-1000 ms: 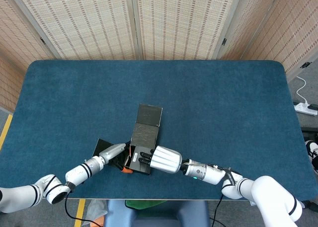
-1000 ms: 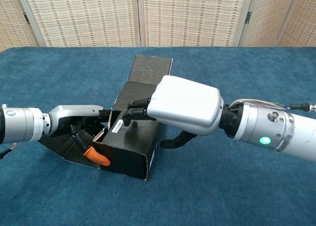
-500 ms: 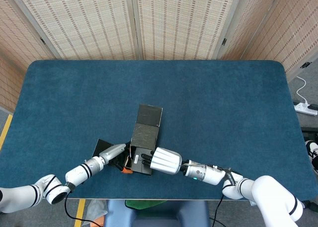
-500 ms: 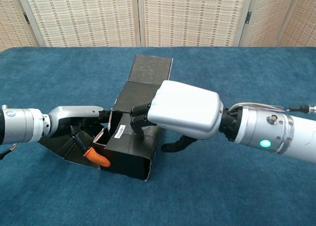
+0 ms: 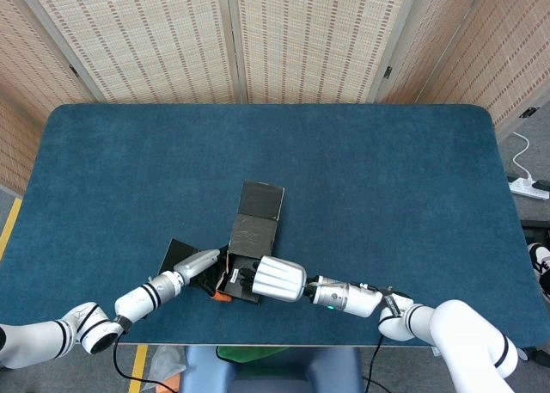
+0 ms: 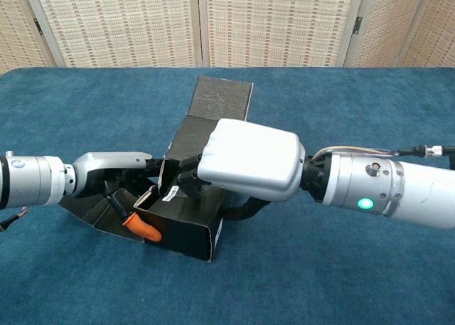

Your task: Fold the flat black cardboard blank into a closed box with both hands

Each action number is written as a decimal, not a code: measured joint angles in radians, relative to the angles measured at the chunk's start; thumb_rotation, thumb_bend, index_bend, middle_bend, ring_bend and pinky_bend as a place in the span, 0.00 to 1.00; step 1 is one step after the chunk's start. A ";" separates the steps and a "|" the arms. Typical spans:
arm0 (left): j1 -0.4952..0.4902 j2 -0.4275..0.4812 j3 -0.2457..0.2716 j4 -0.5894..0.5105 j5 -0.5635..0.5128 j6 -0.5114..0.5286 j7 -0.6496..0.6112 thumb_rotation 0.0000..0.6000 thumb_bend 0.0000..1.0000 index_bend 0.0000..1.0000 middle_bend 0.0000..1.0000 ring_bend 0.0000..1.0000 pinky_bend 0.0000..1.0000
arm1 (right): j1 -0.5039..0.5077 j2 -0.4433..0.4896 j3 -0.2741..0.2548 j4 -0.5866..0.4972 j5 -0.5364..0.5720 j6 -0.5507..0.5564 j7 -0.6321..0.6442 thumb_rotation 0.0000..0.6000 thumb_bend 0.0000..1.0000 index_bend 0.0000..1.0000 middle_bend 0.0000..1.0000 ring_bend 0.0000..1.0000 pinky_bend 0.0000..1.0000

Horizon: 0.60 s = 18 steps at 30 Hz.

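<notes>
Between both hands, cardboard blank (image 6: 186, 229): right hand (image 6: 245, 158) seemingly gripping; left hand's (image 6: 117, 179) grasp unclear

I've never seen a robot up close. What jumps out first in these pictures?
Probably the big silver right hand, low at the table's near edge, its dark fingers pressing on a half-folded black cardboard box. The slimmer left hand reaches into the box's open left side, where an orange tip shows. All this sits on a dark blue felt-covered table with woven screens behind.
</notes>
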 measured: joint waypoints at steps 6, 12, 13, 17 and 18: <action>0.012 -0.012 -0.013 0.005 -0.026 0.014 0.023 1.00 0.17 0.13 0.17 0.51 0.58 | 0.008 0.015 0.005 -0.020 0.002 -0.011 -0.010 1.00 0.14 0.47 0.47 0.77 1.00; 0.022 -0.018 -0.022 0.004 -0.049 0.013 0.046 1.00 0.17 0.21 0.24 0.53 0.58 | 0.006 0.035 0.004 -0.036 0.008 -0.023 -0.021 1.00 0.14 0.47 0.47 0.77 1.00; 0.022 -0.018 -0.023 0.003 -0.051 0.011 0.046 1.00 0.17 0.21 0.24 0.53 0.58 | 0.005 0.037 0.003 -0.039 0.008 -0.026 -0.023 1.00 0.14 0.47 0.48 0.77 1.00; 0.024 -0.019 -0.027 -0.001 -0.056 0.006 0.051 1.00 0.17 0.22 0.25 0.53 0.58 | 0.007 0.041 -0.003 -0.052 0.008 -0.045 -0.033 1.00 0.14 0.47 0.48 0.77 1.00; 0.024 -0.020 -0.028 -0.001 -0.057 0.004 0.052 1.00 0.17 0.22 0.25 0.53 0.58 | 0.008 0.042 -0.004 -0.055 0.008 -0.048 -0.035 1.00 0.14 0.47 0.49 0.77 1.00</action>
